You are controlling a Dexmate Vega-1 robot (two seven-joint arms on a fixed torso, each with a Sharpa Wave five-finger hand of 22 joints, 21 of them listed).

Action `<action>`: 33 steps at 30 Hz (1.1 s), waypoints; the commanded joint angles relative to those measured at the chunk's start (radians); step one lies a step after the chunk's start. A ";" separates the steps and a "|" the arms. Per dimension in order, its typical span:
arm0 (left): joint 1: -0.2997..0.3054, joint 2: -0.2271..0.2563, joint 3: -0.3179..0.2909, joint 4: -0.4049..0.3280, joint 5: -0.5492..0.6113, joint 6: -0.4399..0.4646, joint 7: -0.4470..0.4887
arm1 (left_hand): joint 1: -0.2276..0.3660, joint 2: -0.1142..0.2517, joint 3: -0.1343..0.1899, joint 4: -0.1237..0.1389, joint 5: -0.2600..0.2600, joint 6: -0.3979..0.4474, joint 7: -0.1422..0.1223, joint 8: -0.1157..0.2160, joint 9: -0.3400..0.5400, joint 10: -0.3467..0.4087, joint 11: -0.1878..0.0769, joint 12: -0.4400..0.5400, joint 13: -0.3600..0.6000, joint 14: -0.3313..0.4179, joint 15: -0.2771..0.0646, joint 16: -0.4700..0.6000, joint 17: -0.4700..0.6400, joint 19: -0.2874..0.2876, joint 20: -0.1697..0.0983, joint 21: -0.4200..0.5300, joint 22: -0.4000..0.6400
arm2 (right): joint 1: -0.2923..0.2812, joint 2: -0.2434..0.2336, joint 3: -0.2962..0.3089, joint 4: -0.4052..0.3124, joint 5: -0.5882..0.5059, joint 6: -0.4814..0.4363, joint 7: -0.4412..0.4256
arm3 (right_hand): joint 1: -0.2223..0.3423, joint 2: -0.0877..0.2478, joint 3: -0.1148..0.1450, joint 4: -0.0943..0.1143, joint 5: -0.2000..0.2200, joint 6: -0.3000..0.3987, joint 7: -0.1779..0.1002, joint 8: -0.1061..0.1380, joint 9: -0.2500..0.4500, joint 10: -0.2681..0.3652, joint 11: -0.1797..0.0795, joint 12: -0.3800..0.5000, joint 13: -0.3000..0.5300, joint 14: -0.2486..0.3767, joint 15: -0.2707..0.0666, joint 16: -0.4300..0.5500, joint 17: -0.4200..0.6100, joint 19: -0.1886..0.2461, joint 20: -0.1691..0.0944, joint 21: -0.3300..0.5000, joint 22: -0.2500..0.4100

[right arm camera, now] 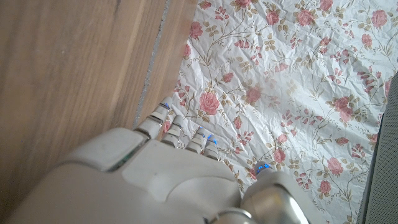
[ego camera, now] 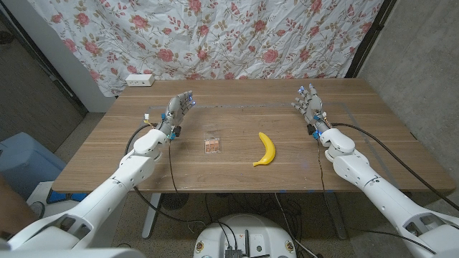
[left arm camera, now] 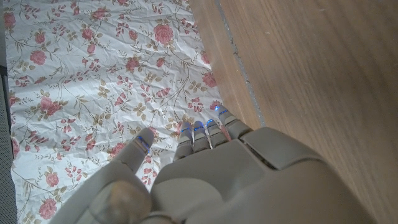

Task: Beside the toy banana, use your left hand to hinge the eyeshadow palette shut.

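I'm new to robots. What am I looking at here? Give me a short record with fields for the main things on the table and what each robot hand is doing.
Table: wooden table, floral cloth behind it
Eyeshadow palette: lies near the table's middle, looks open, untouched
Toy banana: yellow, lies beside the palette, on the side of the right arm
Left robot hand: open, holds nothing, away from the palette
Right robot hand: open, holds nothing
White box: at the far table edge
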 commanded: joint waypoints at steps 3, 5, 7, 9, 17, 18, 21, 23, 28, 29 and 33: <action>0.036 0.075 -0.007 -0.128 0.065 0.052 0.058 | -0.012 0.080 0.000 0.004 0.006 0.028 0.001 0.009 0.001 0.020 0.000 0.009 0.002 0.010 -0.005 0.005 0.003 0.001 -0.005 0.004 0.001 | 0.000 0.000 0.000 0.000 0.000 0.000 0.000 | -0.001 0.110 -0.001 0.008 0.008 0.001 -0.007 0.005 0.001 0.002 -0.008 0.005 0.004 -0.005 -0.139 0.003 0.003 0.006 -0.001 0.003 0.002; 0.037 0.084 -0.007 -0.142 0.069 0.061 0.058 | -0.012 0.078 0.000 0.002 0.006 0.032 0.001 0.009 0.001 0.024 -0.003 0.010 0.002 0.010 -0.005 0.004 0.002 -0.003 -0.005 0.002 0.001 | 0.000 0.000 0.000 0.000 0.000 0.000 0.000 | -0.001 0.110 -0.001 0.008 0.008 0.001 -0.007 0.005 0.001 0.002 -0.008 0.005 0.004 -0.005 -0.139 0.004 0.003 0.006 -0.001 0.003 0.002; 0.038 0.095 -0.004 -0.155 0.084 0.068 0.061 | -0.012 0.077 0.000 0.001 0.006 0.037 0.001 0.010 0.001 0.027 -0.002 0.010 0.002 0.011 -0.005 0.004 0.002 -0.006 -0.006 0.002 0.001 | 0.000 0.000 0.000 0.000 0.000 0.000 0.000 | -0.001 0.110 -0.001 0.008 0.008 0.002 -0.007 0.005 0.001 0.002 -0.008 0.005 0.004 -0.004 -0.138 0.004 0.003 0.006 -0.001 0.003 0.002; 0.036 0.106 0.001 -0.164 0.109 0.069 0.067 | -0.012 0.076 0.000 0.000 0.006 0.041 0.001 0.011 0.001 0.032 0.000 0.011 0.002 0.013 -0.006 0.004 0.001 -0.007 -0.006 0.002 0.001 | 0.000 0.000 0.000 0.000 0.000 0.000 0.000 | -0.001 0.110 -0.001 0.008 0.008 0.001 -0.007 0.005 0.001 0.002 -0.008 0.005 0.004 -0.004 -0.138 0.004 0.003 0.006 -0.001 0.003 0.002; 0.031 0.147 0.016 -0.198 0.204 0.074 0.095 | -0.008 0.069 0.000 -0.015 0.006 0.060 0.004 0.011 0.000 0.059 -0.003 0.017 0.002 0.021 -0.008 0.002 -0.003 -0.015 -0.010 0.000 0.001 | 0.000 0.000 0.000 0.000 0.000 0.000 0.000 | -0.001 0.110 -0.001 0.008 0.008 0.002 -0.007 0.005 0.001 0.001 -0.008 0.005 0.004 -0.004 -0.139 0.004 0.003 0.006 -0.002 0.003 0.002; 0.031 0.153 0.017 -0.202 0.215 0.075 0.097 | -0.007 0.068 0.001 -0.018 0.006 0.060 0.005 0.010 0.000 0.061 -0.002 0.016 0.002 0.019 -0.008 0.001 -0.003 -0.020 -0.010 -0.002 0.001 | 0.000 0.000 0.000 0.000 0.000 0.000 0.001 | -0.001 0.110 -0.001 0.008 0.008 0.002 -0.007 0.005 0.001 0.002 -0.008 0.005 0.004 -0.005 -0.138 0.004 0.003 0.006 -0.001 0.003 0.002; 0.030 0.170 0.019 -0.216 0.243 0.084 0.103 | -0.008 0.065 -0.001 -0.021 0.006 0.066 0.006 0.010 0.000 0.066 -0.001 0.016 0.002 0.016 -0.009 -0.001 -0.003 -0.036 -0.014 -0.006 0.001 | 0.000 0.000 0.000 0.001 0.000 0.000 0.001 | -0.001 0.110 -0.001 0.008 0.008 0.002 -0.007 0.005 0.001 0.001 -0.008 0.005 0.004 -0.005 -0.139 0.003 0.003 0.006 -0.002 0.003 0.002; 0.027 0.184 0.024 -0.223 0.270 0.082 0.101 | -0.013 0.061 -0.004 -0.019 0.005 0.074 0.008 0.011 0.000 0.072 -0.001 0.017 0.002 0.015 -0.010 -0.001 -0.001 -0.047 -0.015 -0.008 0.001 | 0.001 0.000 0.000 0.001 0.000 0.000 0.001 | -0.001 0.110 -0.001 0.008 0.008 0.001 -0.007 0.005 0.001 0.002 -0.008 0.005 0.004 -0.005 -0.138 0.003 0.003 0.006 -0.002 0.003 0.002; 0.021 0.220 0.037 -0.253 0.348 0.098 0.108 | -0.021 0.057 -0.010 -0.014 0.005 0.075 0.010 0.008 0.000 0.080 0.002 0.017 0.003 0.004 -0.005 -0.003 0.002 -0.063 -0.014 -0.011 0.001 | 0.001 0.000 0.000 0.001 0.000 0.000 0.001 | -0.001 0.110 -0.001 0.008 0.008 0.002 -0.006 0.005 0.001 0.003 -0.008 0.005 0.005 -0.006 -0.139 0.003 0.002 0.006 -0.002 0.003 0.002; 0.021 0.226 0.038 -0.261 0.358 0.107 0.111 | -0.023 0.057 -0.011 -0.012 0.004 0.077 0.012 0.008 0.000 0.081 0.003 0.017 0.003 0.002 -0.004 -0.003 0.002 -0.066 -0.015 -0.011 0.001 | 0.001 0.000 0.000 0.001 0.000 0.000 0.000 | -0.001 0.110 -0.001 0.008 0.008 0.002 -0.006 0.005 0.001 0.003 -0.008 0.005 0.005 -0.005 -0.138 0.003 0.002 0.006 -0.001 0.003 0.002; 0.011 0.250 0.049 -0.286 0.401 0.136 0.101 | -0.032 0.055 -0.018 -0.003 0.004 0.088 0.018 0.009 0.001 0.086 0.009 0.015 0.003 -0.002 0.000 -0.002 0.005 -0.081 -0.013 -0.011 0.001 | 0.000 0.000 0.000 0.000 0.000 0.000 0.000 | -0.001 0.110 -0.001 0.008 0.008 0.002 -0.007 0.005 0.001 0.002 -0.008 0.005 0.004 -0.005 -0.139 0.003 0.002 0.006 -0.001 0.004 0.002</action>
